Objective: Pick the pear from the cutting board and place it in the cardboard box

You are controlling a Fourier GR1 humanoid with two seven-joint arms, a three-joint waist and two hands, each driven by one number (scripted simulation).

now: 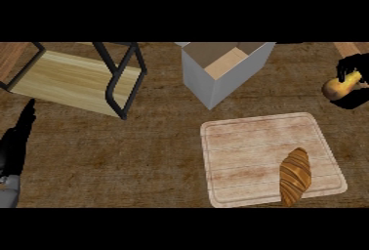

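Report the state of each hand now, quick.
Left hand: open, fingers straight, holding nothing.
Right hand: fingers closed round the pear.

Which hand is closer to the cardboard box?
The right hand. It is to the right of the cardboard box, curled round the pear. The left hand rests open at the view's left edge, farther off.

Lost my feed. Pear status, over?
Right hand shut on pear, right of cardboard box. Left hand open at left edge. Nothing between pear and box.
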